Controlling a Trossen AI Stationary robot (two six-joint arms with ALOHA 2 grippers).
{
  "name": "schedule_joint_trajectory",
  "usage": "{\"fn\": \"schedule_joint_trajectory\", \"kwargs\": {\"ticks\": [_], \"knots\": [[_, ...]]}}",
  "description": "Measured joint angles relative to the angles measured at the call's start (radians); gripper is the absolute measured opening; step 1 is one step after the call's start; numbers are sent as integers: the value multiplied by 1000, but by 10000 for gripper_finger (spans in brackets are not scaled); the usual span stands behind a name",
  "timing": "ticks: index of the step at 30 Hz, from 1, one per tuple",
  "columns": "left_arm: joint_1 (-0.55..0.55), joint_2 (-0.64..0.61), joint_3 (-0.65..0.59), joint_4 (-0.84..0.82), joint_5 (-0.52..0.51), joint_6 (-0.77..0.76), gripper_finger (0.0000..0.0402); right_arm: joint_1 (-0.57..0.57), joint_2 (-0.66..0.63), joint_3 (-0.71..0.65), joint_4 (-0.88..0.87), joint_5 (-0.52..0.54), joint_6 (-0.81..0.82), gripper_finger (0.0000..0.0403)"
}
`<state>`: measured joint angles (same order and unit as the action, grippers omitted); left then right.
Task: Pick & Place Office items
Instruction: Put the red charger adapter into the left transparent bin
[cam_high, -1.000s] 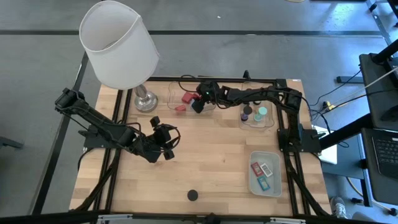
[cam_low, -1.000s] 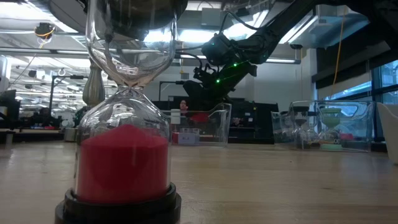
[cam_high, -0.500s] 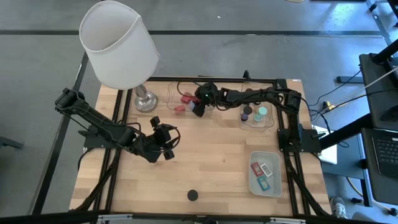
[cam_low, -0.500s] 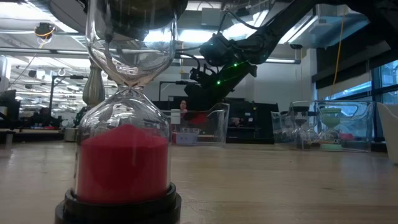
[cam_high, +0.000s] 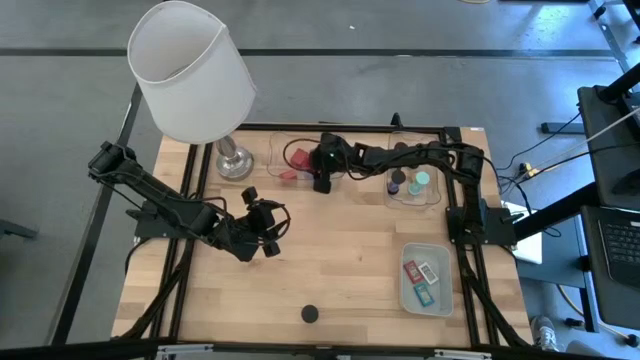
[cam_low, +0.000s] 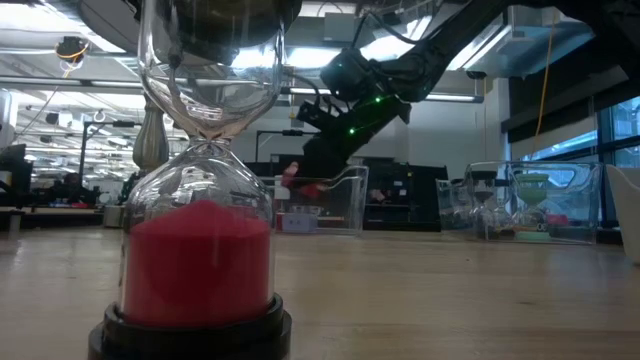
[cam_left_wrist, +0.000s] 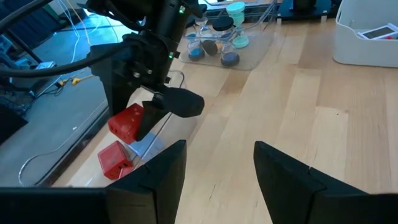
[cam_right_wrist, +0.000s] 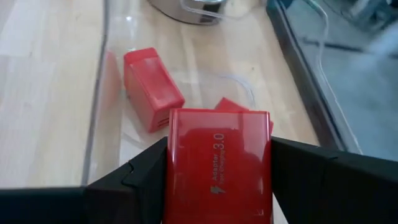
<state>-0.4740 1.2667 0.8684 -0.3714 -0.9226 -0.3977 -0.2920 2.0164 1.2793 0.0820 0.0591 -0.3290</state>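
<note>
My right gripper (cam_high: 320, 176) reaches from the table's right over the clear tray (cam_high: 282, 150) at the far edge and is shut on a red block (cam_right_wrist: 217, 165) marked "Adapter 3.0". The left wrist view shows the same block (cam_left_wrist: 127, 121) under that gripper. Another red block (cam_right_wrist: 152, 90) lies flat on the tray floor, and a further red piece (cam_right_wrist: 233, 106) peeks out behind the held one. My left gripper (cam_high: 262, 226) hovers open over the middle of the table, its fingers (cam_left_wrist: 155, 180) apart and pointing toward the table's right. My right gripper pinches the red block by its two opposite side faces (cam_right_wrist: 177, 168), one finger on each side. The fingers come from the table's right, slanting down into the clear tray. The block (cam_low: 305, 187) sits lifted clear above the tray floor.
A white-shaded lamp (cam_high: 195, 75) stands at the far left corner beside the tray. A second clear tray (cam_high: 430, 196) holds small hourglasses. A pale tray (cam_high: 406, 295) near the right holds flat teal, red and white pieces. A red-sand hourglass (cam_low: 195, 260) stands near the near edge.
My right gripper has turned so that its fingers slant more toward the table's left over the clear tray, and the red block it holds has shifted a little toward the table's left. It has stayed shut on the block.
</note>
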Motion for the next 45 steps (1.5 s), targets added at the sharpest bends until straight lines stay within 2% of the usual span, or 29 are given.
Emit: {"fn": "schedule_joint_trajectory", "kwargs": {"ticks": [7, 23, 45], "knots": [[0, 0, 0, 0, -3, 0, 185, -11, -1, 1, 3, -21, -45, 221], [0, 0, 0, 0, -3, -1, 185, -27, 0, 0, 24, -9, 159, 221], [0, 0, 0, 0, -2, 0, 184, -27, -1, 1, -30, 4, 158, 226]]}}
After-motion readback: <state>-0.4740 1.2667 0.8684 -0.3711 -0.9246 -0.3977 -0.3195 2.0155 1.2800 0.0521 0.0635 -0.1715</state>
